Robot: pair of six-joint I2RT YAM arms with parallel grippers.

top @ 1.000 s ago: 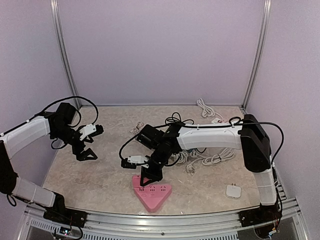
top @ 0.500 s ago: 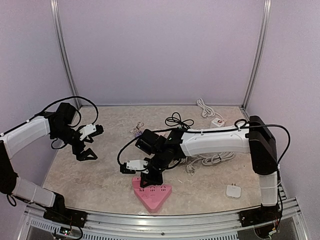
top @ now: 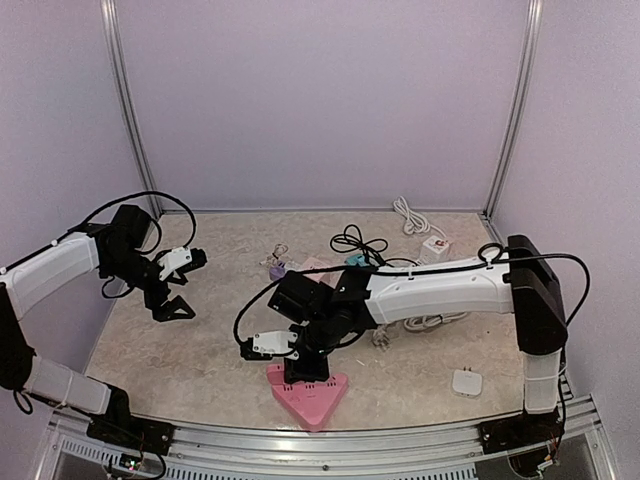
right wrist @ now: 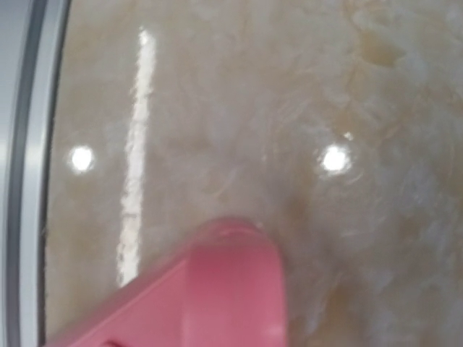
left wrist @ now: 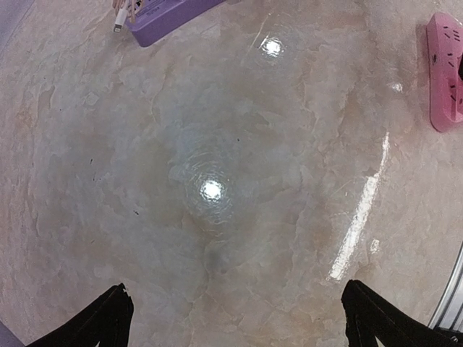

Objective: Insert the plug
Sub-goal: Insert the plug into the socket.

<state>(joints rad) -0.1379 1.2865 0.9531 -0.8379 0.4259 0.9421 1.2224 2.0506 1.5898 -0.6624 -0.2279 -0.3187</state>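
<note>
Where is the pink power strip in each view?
Top external: pink power strip bottom centre, just behind the front rail.
Left wrist: strip cut by the right edge, upper part.
Right wrist: strip blurred, bottom centre.
Shared landmark: the front rail, lower right in left wrist, left edge in right wrist.

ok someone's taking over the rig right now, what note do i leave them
Left claw: open, empty, hovering over the table on the left, away from the job.
Right claw: shut, down on the far edge of the pink power strip near the front rail. Its wrist view shows only the blurred strip, so I can't tell whether a plug is held or seated.
Done: right arm is at the strip.
Left: check the plug is in a socket, press it home if not, then let go.
Loose cables lie behind the right arm.
</note>
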